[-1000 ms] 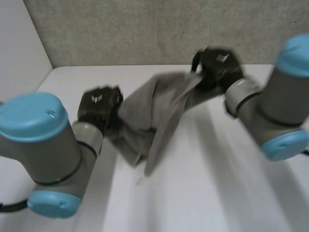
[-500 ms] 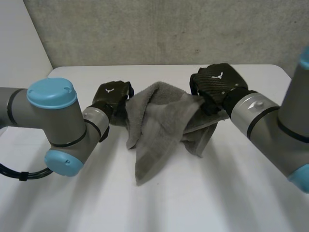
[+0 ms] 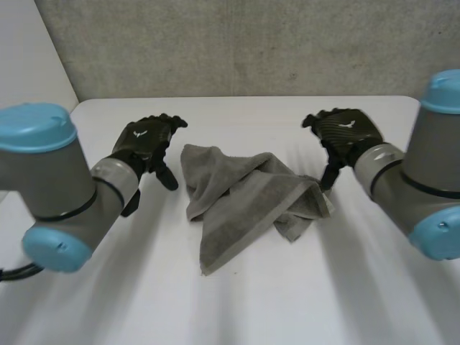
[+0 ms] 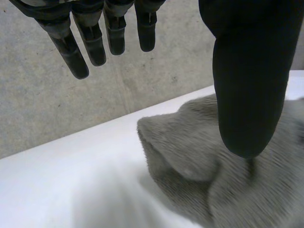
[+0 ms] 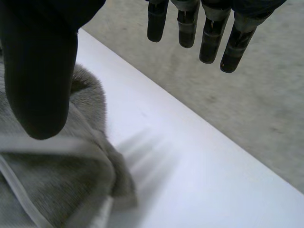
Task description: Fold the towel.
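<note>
1. The left hand (image 3: 146, 141) hangs just beside the towel's left edge. Its fingers are straight and spread and hold nothing. Half a second ago it gripped that edge, with the cloth lifted.
2. The grey towel (image 3: 248, 192) has dropped onto the white table (image 3: 302, 305) between the two hands. It lies as a rumpled heap of overlapping layers, with one pointed flap trailing toward the robot.
3. The right hand (image 3: 343, 131) has also let go. It hovers near the towel's right corner with its fingers straight and its thumb apart from them.
4. With both hands released, no fold has been made yet, and the layers lie unevenly. The towel probably needs regrasping and folding before it counts as done.
</note>
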